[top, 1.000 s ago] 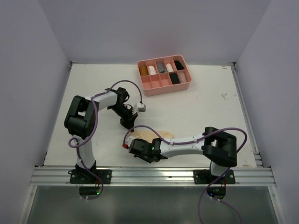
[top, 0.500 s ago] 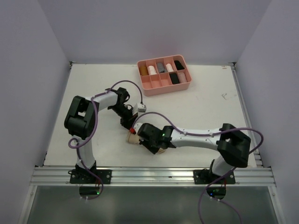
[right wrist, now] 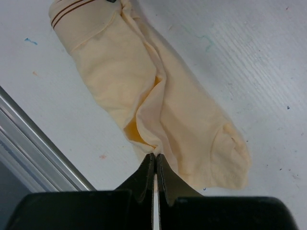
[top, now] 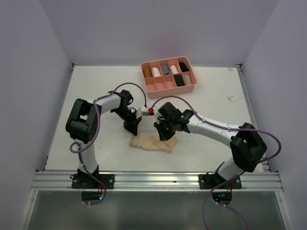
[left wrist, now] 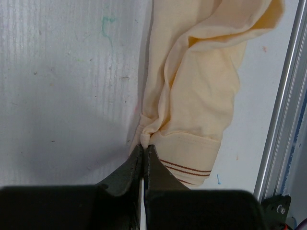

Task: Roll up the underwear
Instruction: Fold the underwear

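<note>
Closest to the arm bases, past the metal rail (top: 158, 179) at the near edge of the desk (top: 96, 96), the tan underwear (top: 152, 143) lies as a loose, creased strip running left to right, not yet rolled. A second ago the right arm lay low along the near edge with its gripper open beside the cloth. It has since risen and moved a short way back from the near edge, and the right gripper (top: 162, 133) has closed. Its wrist view shows the fingers pressed together on a raised fold (right wrist: 144, 129) along the long edge of the garment, with the striped waistband at the far end of that view. The left gripper (top: 133, 127) has not moved: it is closed on a bunched corner of cloth just beside the waistband (left wrist: 187, 167). Both ends of the piece now look held, so the garment can probably be pulled taut or folded narrower before rolling starts. The pinches are small and the soft cloth could slip out. Well beyond, at the far edge, the pink tray (top: 169, 91) holds several rolled bundles (top: 178, 80) in its compartments.
</note>
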You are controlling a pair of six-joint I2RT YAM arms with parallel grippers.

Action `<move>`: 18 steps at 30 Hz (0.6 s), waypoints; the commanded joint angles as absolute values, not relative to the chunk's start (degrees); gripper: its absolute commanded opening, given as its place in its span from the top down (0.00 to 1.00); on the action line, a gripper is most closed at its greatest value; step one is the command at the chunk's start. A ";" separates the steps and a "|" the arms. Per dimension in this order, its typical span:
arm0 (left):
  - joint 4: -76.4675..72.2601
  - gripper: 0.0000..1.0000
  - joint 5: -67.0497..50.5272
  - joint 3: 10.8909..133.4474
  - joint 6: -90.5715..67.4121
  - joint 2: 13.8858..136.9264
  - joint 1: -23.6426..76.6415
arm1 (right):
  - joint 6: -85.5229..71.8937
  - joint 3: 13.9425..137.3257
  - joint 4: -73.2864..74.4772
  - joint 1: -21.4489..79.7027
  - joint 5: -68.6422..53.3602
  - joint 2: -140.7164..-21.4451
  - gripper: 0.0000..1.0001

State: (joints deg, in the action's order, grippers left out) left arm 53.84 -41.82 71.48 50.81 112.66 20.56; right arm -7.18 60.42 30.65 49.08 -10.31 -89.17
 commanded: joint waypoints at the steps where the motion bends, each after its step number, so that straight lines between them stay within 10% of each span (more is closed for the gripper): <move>1: 50.98 1.00 -30.67 67.94 55.11 115.22 21.09 | -4.57 62.49 32.25 46.06 -13.45 -90.26 1.00; 18: 49.66 1.00 -30.24 67.85 53.70 114.96 21.09 | -2.54 62.58 34.54 39.99 -3.79 -95.89 1.00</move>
State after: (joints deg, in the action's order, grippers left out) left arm 53.36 -41.80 70.59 51.57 111.94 20.64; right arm -2.96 60.53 33.17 40.47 -8.71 -95.24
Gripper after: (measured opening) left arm 0.015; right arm 0.022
